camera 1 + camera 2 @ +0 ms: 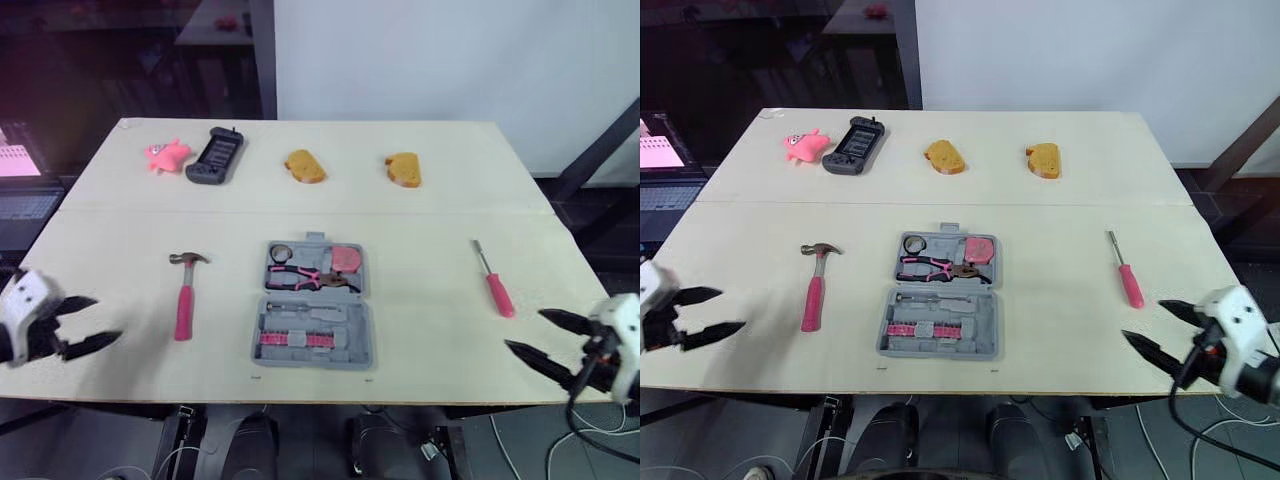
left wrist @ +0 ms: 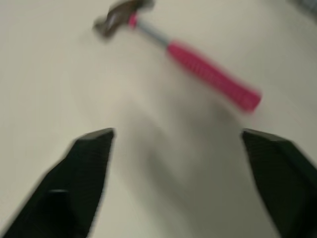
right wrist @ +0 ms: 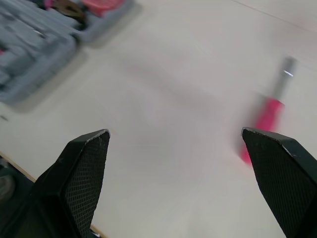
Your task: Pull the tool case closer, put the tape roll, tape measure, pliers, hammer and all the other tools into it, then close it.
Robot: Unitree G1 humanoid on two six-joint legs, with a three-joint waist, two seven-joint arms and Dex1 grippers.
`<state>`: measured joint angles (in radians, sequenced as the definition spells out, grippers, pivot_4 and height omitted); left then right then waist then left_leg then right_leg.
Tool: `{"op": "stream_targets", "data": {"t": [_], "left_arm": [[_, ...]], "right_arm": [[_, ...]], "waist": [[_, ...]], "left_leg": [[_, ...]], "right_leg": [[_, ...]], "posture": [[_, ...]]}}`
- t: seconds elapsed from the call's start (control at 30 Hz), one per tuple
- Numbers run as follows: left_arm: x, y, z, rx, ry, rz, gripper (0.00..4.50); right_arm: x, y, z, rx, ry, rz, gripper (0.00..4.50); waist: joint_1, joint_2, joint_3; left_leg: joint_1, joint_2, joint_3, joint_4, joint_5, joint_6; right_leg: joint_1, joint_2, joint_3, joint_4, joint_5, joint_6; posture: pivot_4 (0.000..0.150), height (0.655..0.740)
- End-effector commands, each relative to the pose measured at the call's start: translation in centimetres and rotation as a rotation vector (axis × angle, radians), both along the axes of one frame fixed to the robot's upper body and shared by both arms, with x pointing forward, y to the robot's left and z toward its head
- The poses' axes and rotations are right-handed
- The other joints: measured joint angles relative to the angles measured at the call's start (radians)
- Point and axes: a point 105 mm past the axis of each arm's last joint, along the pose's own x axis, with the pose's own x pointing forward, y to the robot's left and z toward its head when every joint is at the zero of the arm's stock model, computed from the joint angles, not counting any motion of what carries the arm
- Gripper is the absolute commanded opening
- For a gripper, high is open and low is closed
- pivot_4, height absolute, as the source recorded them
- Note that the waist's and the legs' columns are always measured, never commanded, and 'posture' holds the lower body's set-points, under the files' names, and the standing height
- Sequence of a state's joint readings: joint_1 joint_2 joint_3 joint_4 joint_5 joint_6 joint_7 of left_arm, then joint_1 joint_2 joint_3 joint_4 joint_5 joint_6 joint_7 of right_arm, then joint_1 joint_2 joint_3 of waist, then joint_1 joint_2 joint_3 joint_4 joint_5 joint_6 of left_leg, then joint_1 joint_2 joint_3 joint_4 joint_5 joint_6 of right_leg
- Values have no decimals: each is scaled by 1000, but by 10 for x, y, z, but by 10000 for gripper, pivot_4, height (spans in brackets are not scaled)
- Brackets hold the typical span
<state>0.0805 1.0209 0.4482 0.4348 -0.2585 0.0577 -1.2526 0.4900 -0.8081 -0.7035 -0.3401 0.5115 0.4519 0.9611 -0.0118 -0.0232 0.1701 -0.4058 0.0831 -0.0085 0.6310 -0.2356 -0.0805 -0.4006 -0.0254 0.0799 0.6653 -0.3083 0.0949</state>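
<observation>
At the near edge of the counter (image 1: 420, 215), left end effector (image 1: 106, 318) and right end effector (image 1: 523, 330) both spread wide, gripping nothing. Open tool case (image 1: 355, 352) at centre; hammer (image 1: 184, 300) left of it, screwdriver (image 1: 495, 285) right.

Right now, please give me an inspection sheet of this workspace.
Surface: pale table, seam across the middle.
Job's things: grey tool case open at centre, holding pliers, tape measure, tape roll; hammer lies left of it, screwdriver right.
Clutter: pink toy, black handheld device, two bread pieces along far edge.
Grippers: left gripper and right gripper open, empty, at near corners.
Cables: black cable at right gripper.
Surroundings: laptop at left, white wall behind.
</observation>
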Motion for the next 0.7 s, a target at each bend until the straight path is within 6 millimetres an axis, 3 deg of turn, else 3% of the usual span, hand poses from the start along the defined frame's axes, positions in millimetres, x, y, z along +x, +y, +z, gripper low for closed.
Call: {"op": "stream_targets", "data": {"t": [0.03,0.47,0.6,0.7], "left_arm": [[3,4,21,20,-94,1,44804],[3,-3,19,20,-106,-23,44804],[11,-11,15,13,-176,47,44804],[25,-42,10,-103,-237,163,44804]], "right_arm": [[-2,-14,10,-27,-38,-25,45000],[5,-16,7,-48,-50,-11,45000],[15,9,25,-35,-97,55,45000],[30,51,48,16,-171,175,45000]], "waist": [[1,0,0],[-6,1,0],[-5,1,-1],[-8,2,-1]], "left_leg": [[0,0,0,0,0,0],[0,0,1,-1,0,0],[0,0,1,-1,0,0],[0,0,1,-1,0,0]], "right_leg": [[0,0,0,0,0,0],[-1,0,0,0,0,0],[-1,0,1,0,0,0],[0,0,2,0,0,0]], "posture": [[1500,7400],[1500,7400],[1500,7400],[1500,7400]]}}
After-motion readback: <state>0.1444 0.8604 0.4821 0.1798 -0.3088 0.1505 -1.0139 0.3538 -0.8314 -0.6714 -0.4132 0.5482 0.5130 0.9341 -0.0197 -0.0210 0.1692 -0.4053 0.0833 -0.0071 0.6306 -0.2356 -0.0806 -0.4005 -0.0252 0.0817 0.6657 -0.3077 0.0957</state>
